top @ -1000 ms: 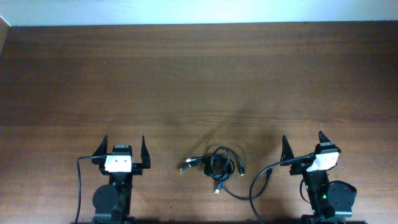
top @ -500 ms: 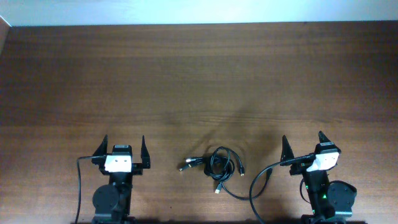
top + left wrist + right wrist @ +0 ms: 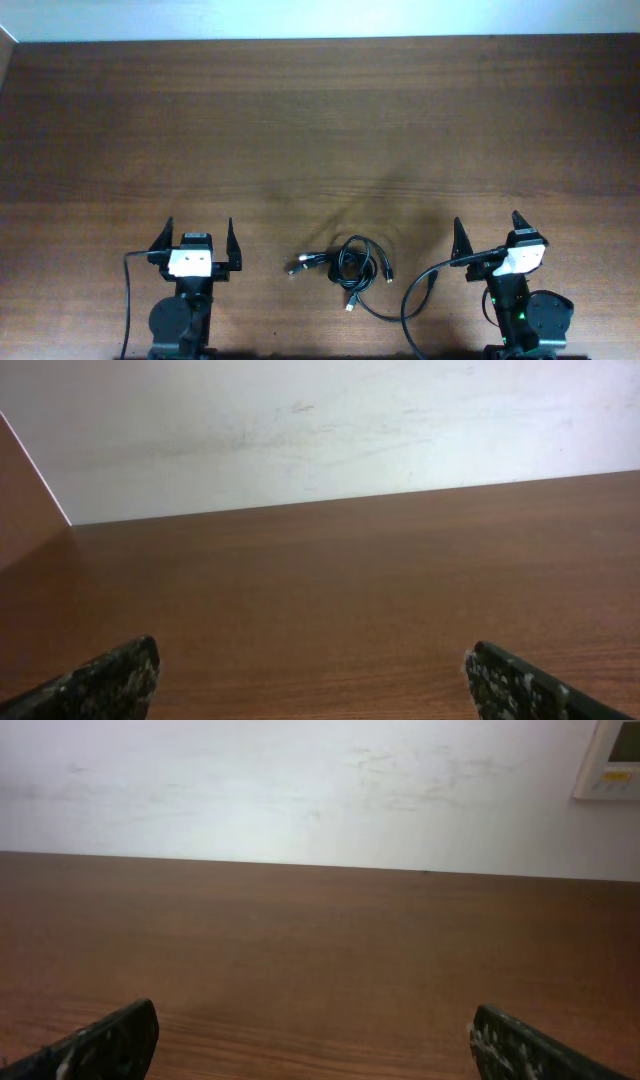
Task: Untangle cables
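Lower centre of overhead frame: cables [image 3: 350, 270] knotted between left gripper [image 3: 199, 232] and right gripper [image 3: 487, 224], both spread, empty. Best pinch silver-tipped plug [image 3: 296, 269], draw outward gently.

this looks like a robotics lab or test room rather than a home. a broad dark wooden table [image 3: 320, 120] fills the overhead view, with the left arm [image 3: 188, 300] and the right arm [image 3: 520, 300] mounted at its near edge and thick black wires [image 3: 127, 300] running by their bases. on the table between them lies one small tangle of cables [image 3: 350, 268]. beyond the table's far edge stands a plain, scuffed white wall [image 3: 300, 790], carrying a pale control panel [image 3: 610, 760] towards its right end.
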Available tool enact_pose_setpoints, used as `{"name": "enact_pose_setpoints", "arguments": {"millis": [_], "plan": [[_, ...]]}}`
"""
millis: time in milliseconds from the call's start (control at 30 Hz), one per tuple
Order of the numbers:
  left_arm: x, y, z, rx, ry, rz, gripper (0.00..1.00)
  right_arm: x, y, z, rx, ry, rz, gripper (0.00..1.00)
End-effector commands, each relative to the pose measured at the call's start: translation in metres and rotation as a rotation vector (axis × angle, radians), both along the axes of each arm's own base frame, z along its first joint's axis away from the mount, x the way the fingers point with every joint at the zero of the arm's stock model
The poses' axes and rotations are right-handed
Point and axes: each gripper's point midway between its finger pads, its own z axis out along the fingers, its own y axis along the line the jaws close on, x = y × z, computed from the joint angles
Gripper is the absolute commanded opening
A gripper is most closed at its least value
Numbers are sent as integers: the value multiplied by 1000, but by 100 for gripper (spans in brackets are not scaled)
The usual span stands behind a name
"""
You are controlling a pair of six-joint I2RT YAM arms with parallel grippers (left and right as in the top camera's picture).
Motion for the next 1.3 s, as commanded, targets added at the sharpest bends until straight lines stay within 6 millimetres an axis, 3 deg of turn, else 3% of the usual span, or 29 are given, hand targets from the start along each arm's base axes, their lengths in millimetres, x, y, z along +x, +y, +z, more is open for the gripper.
{"name": "enact_pose_setpoints", "arguments": {"millis": [0,867,1067,1267], "plan": [[0,3,-1,17,3,15,99,0,-1,-2,10,1,-7,98],[0,-7,3,-30,-8,-39,99,0,-1,-2,11,1,-7,98],[-1,-10,9,-34,40,-58,99,0,-1,-2,11,1,-7,98],[15,-13,3,-34,187,-66,99,0,-1,-2,11,1,-7,98]]}}
